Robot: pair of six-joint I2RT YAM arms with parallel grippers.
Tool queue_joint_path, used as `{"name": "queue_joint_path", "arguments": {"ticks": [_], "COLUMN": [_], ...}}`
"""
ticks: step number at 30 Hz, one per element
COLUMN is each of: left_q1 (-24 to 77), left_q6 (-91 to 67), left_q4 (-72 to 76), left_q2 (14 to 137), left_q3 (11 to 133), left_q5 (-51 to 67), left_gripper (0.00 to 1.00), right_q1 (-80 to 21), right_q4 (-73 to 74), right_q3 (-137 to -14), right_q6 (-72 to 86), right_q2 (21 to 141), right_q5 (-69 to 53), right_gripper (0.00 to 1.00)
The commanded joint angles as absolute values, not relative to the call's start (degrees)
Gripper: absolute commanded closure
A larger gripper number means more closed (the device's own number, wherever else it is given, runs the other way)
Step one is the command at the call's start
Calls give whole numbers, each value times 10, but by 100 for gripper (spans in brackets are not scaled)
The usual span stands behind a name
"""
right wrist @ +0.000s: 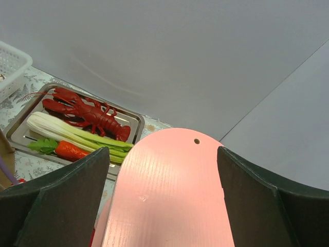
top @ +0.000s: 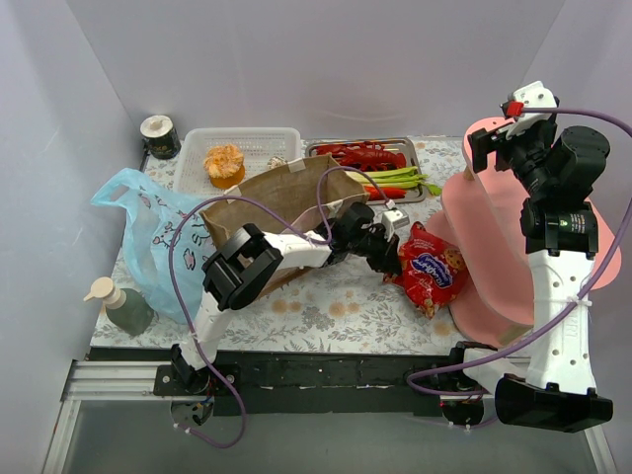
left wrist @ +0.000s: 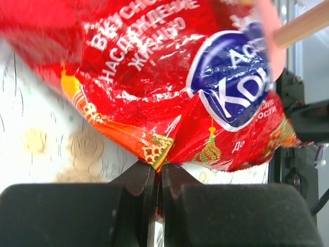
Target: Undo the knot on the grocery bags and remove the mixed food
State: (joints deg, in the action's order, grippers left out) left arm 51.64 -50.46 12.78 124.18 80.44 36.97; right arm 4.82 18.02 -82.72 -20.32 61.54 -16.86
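Left claw [left wrist: 158,172] is pinched tight on the edge of the red snack packet [top: 432,269], which sits between the brown paper bag [top: 267,202] and the pink board [top: 484,227], and the right claw [right wrist: 162,154] hangs wide open over that board.

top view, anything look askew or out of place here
The paper bag looks tipped on its side, not upright; the blue bag slumps crumpled beside it. The left gripper pinches the snack packet by one corner.

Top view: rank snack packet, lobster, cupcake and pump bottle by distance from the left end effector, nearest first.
1. Snack packet, pinched by the left end effector.
2. Lobster, on the tray behind.
3. Cupcake, in the basket, back left.
4. Pump bottle, near-left corner.
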Motion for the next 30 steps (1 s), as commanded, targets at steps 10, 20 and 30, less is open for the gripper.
{"name": "queue_joint_path", "arguments": {"ticks": [10, 20, 30], "left_q1": [562, 592, 638], "left_q6": [-537, -472, -474], "left_q4": [295, 357, 460], "left_q2": [1187, 1223, 1305], "left_q3": [923, 861, 914], "left_q5": [350, 326, 251], "left_gripper": [100, 100, 100], "right_q1": [49, 49, 50], "right_q4": [168, 184, 203], "right_q3": [-836, -834, -865], "right_q6": [-207, -212, -216], "right_q2": [600, 596, 620], "right_q5": [-166, -164, -165], "right_gripper": [9, 9, 9]}}
